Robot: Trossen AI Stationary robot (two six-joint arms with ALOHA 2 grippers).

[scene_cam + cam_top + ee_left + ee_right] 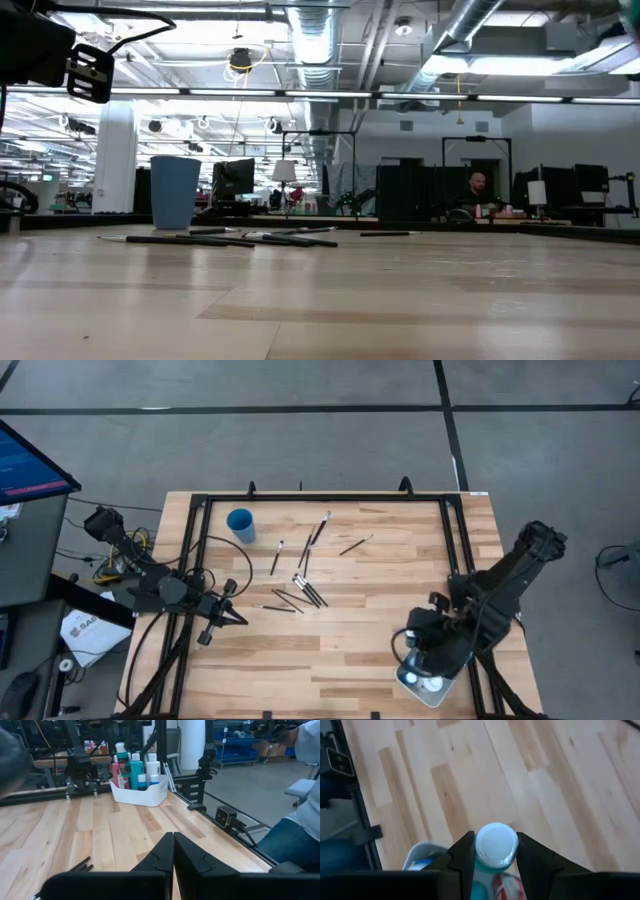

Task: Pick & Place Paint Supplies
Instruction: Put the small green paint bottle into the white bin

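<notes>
- We see the right tool (495,851) clamped on the pale cap of a teal paint bottle (495,845), directly over the white tray (425,685) at the bench's (380,575) near right corner.
- Our left tool (238,619) rests fully shut, left of the scattered paintbrushes (300,592).

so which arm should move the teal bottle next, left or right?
Right, probably. Its gripper already has its jaws closed around the teal bottle, above the tray. The left gripper is shut and empty, across the table near the paintbrushes.
</notes>
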